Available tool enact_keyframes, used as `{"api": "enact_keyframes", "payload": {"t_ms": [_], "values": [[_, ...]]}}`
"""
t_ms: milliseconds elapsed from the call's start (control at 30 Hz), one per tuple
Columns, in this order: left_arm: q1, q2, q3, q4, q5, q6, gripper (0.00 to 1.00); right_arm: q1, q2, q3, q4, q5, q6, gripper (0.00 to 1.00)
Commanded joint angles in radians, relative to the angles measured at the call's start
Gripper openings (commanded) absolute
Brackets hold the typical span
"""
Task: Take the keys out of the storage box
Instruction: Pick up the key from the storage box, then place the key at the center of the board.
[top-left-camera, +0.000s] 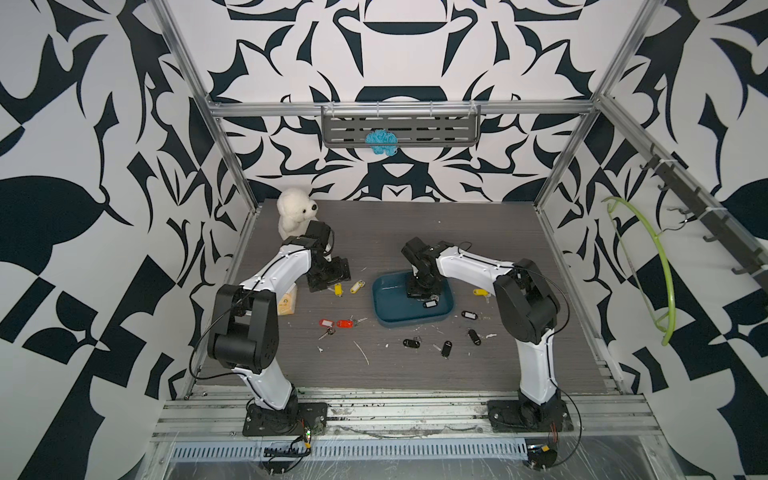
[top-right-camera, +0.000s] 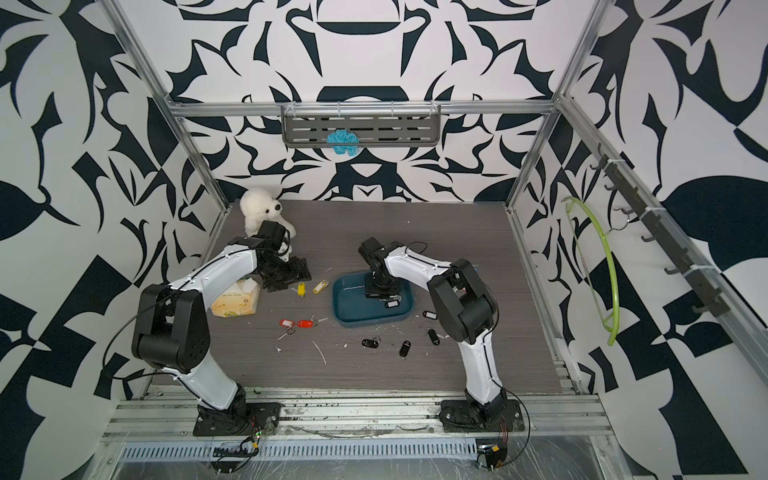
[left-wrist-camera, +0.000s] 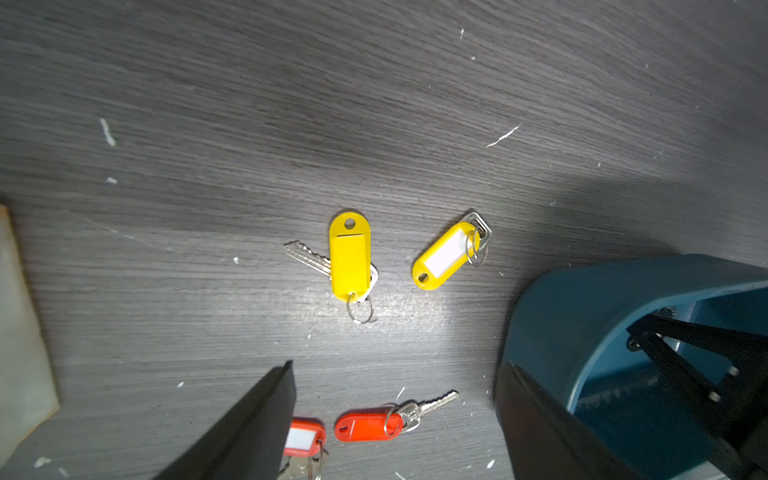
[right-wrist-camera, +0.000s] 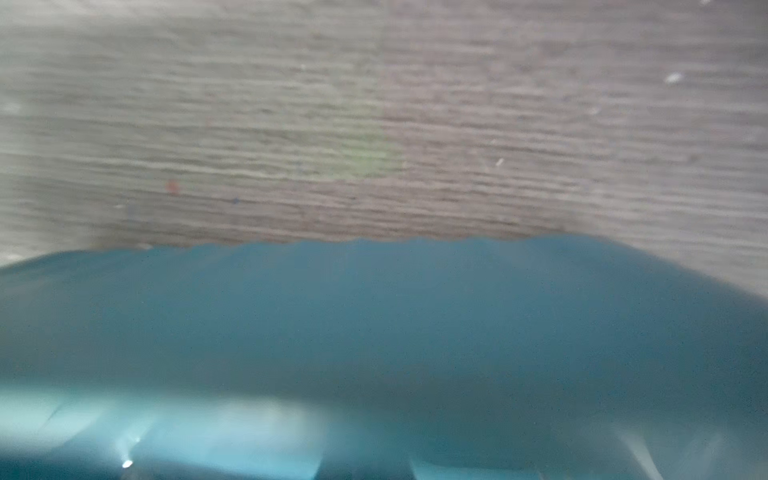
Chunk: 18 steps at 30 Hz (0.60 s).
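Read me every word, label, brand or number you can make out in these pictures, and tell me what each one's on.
No text can be read anywhere.
Tan packet: dark print on top, too small and blurred to read.
Yellow key tag: white insert, blank.
Red key tag: white insert, blank where visible.
Black key tag in the storage box: pale insert, too small to tell.

bench (left-wrist-camera: 249, 104): two yellow keys (left-wrist-camera: 350, 259) lying apart | two red keys (left-wrist-camera: 370, 426) near left gripper (left-wrist-camera: 399, 368), one partly behind a finger (left-wrist-camera: 249, 424) | jaws wide apart, empty | box (left-wrist-camera: 582, 324) just beside other finger
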<state>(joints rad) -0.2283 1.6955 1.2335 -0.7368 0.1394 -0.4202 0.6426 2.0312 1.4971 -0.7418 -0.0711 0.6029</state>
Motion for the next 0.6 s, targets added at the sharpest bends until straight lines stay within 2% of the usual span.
{"api": "enact_keyframes", "payload": {"t_ms": [0, 267, 567], "values": [[0.004, -0.029, -0.017, -0.001, 0.014, -0.002, 0.84, 0.000, -0.118, 0.033, -0.016, 0.005, 0.025, 0.00], [0.003, -0.036, -0.023, 0.010, 0.023, -0.005, 0.83, -0.006, -0.247, 0.011, -0.020, 0.008, 0.055, 0.00], [-0.006, -0.042, -0.020, 0.011, 0.029, -0.008, 0.83, -0.028, -0.250, 0.021, -0.008, -0.021, 0.062, 0.00]]}}
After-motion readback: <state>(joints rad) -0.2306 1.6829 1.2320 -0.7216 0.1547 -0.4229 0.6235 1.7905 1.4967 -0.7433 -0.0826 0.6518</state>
